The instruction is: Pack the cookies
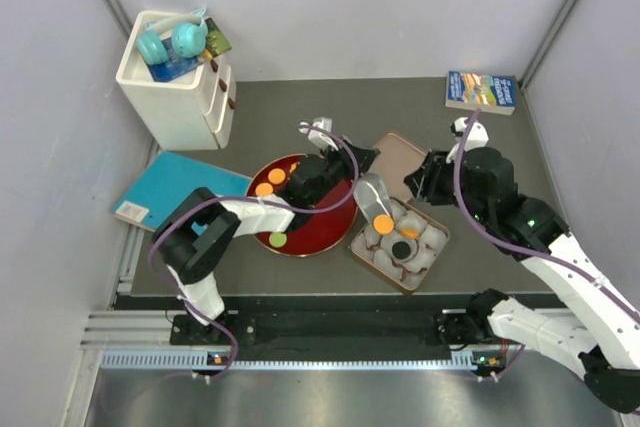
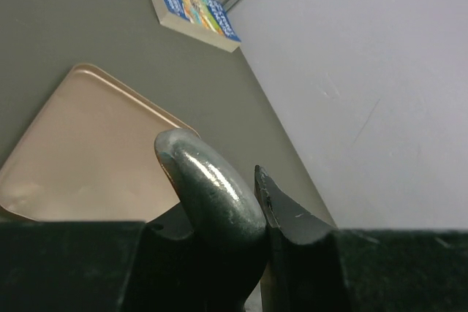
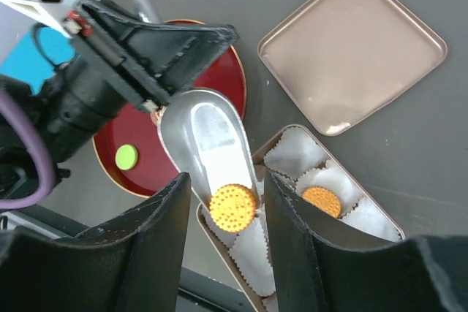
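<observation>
Our left pincer (image 1: 352, 167) squeezes shut on the handle of a shiny scoop (image 3: 208, 133). One orange cookie (image 3: 233, 206) sits on the scoop, over the box of paper cups (image 1: 428, 263). Our right pincer (image 3: 225, 180) is open and holds nothing.

We find the plate (image 1: 322, 234) at the middle of the tabletop (image 1: 290, 112), the tin (image 1: 357, 247) just to its right and the lid (image 1: 398, 150) behind the tin. At least four cookies (image 1: 265, 189) lie on the plate, three toward its far left, one at its near edge. The scoop (image 1: 371, 195), held in the left end effector (image 1: 345, 164), reaches from the plate over the tin, one more cookie (image 3: 233, 207) on its tip. The drawer unit (image 1: 175, 97) stands far left, the flat book (image 1: 175, 187) before it, the other book (image 1: 481, 92) far right.
</observation>
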Available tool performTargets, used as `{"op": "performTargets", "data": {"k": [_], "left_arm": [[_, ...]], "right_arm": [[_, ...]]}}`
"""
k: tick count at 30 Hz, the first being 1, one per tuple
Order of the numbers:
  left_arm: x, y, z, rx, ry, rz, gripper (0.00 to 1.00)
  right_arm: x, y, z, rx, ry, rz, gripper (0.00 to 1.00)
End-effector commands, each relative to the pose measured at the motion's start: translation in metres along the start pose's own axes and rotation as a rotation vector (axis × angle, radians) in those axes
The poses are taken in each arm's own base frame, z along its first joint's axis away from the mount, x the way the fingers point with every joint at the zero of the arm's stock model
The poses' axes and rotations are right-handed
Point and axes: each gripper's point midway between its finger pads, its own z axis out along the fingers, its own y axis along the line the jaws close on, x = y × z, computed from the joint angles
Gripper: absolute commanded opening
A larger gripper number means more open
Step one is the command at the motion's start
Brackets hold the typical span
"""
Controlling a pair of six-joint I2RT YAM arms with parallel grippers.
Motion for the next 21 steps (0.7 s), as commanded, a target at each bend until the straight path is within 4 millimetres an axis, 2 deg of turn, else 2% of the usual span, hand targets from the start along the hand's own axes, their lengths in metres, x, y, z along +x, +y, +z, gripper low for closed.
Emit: {"op": "performTargets", "data": {"k": [1, 3, 5, 6, 7, 9, 10, 21], "left_arm": [[-0.008, -0.027, 0.023, 0.086, -0.073, -0.027, 0.00], [-0.007, -0.033, 0.031, 0.107, -0.085, -0.043, 0.00], [0.003, -0.030, 0.039, 0.105, -0.075, -0.042, 0.00], [0.002, -0.038, 0.045, 0.122, -0.081, -0.040, 0.00], [0.011, -0.035, 0.049, 0.116, -0.065, -0.034, 0.00], [0.015, -0.043, 0.058, 0.128, -0.061, -0.014, 0.00], [0.023, -0.040, 0.062, 0.123, -0.045, -0.004, 0.00], [0.051, -0.050, 0.083, 0.122, -0.016, 0.109, 0.00]], "right_arm": [[0.006, -0.008, -0.006, 0.028, 0.001, -0.004, 0.45], [0.007, -0.009, -0.007, 0.029, 0.002, -0.003, 0.45], [0.007, -0.011, -0.008, 0.038, 0.002, -0.004, 0.45], [0.007, -0.012, -0.009, 0.040, 0.003, -0.008, 0.45], [0.007, -0.012, -0.009, 0.042, 0.007, -0.011, 0.45], [0.006, -0.013, -0.010, 0.047, 0.003, -0.015, 0.45], [0.007, -0.014, -0.011, 0.050, 0.003, -0.016, 0.45], [0.011, -0.020, -0.015, 0.064, 0.002, -0.022, 0.46]]}}
